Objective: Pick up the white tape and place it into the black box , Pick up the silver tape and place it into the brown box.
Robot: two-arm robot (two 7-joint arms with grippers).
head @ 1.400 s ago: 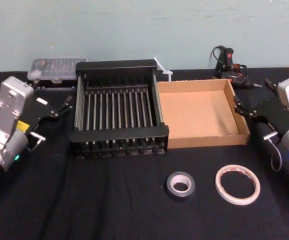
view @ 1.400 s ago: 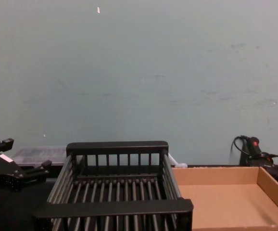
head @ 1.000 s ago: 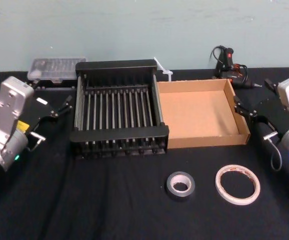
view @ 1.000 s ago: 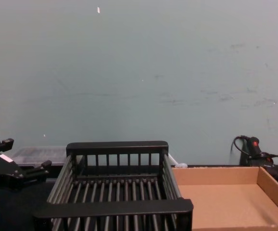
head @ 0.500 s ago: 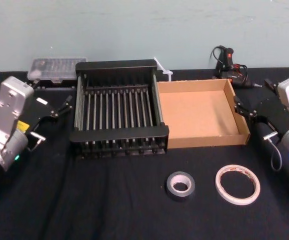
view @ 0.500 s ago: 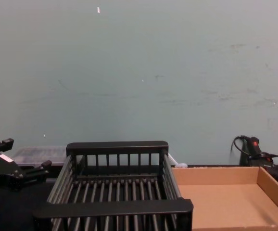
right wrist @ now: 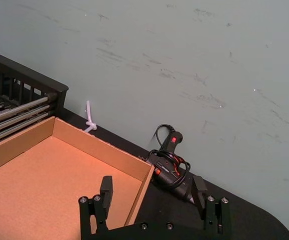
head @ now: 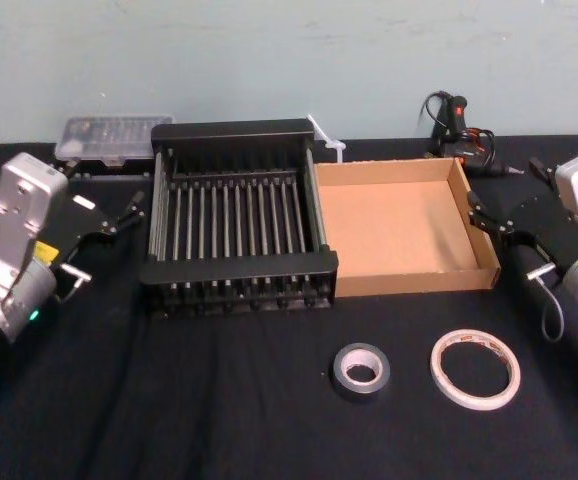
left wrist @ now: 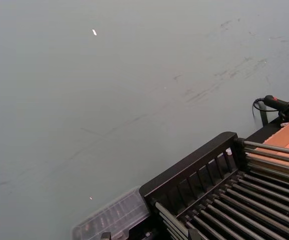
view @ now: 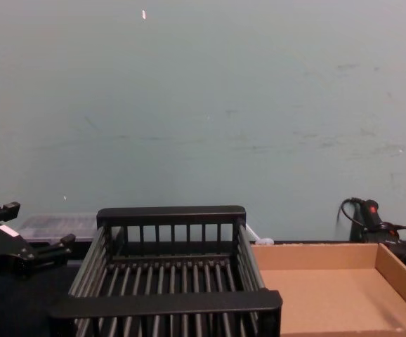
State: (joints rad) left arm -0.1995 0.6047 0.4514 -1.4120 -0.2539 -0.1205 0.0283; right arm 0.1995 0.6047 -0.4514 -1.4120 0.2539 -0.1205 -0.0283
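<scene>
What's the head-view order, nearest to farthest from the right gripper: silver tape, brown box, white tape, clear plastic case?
From the right gripper:
1. brown box, beside it.
2. white tape, front right.
3. silver tape, front centre.
4. clear plastic case, back left.

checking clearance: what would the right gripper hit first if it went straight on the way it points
Likely the glue gun behind the cardboard box. The open right gripper straddles that box's right wall, so it may clip the far corner first; height unclear.

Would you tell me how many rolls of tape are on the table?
2: the silver tape lies in front of the brown box; the white tape lies to its right, apart. None seem hidden.
</scene>
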